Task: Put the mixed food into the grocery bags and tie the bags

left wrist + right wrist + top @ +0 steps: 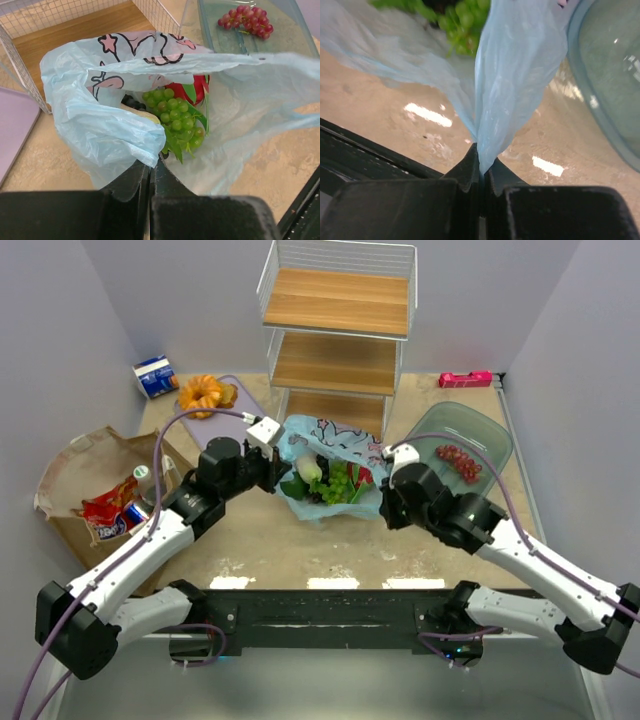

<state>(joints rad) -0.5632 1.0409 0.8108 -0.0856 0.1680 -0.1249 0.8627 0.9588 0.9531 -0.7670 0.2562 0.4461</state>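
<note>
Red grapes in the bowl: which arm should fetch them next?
Right. The red grapes lie in the green bowl beside the right pincer; the left pincer is across the blue bag. Both are shut on the bag, so right must probably release first.

Lighting's bright and even, seems to come from overhead, only soft shadows under the arms (150, 550). Right wrist cam catches white glare streaks on the table (425, 114) and green bowl (620, 65), and the green grapes (462, 20) up top are blurry. Left wrist cam's sharp on the light-blue plastic bag (110, 135).
</note>
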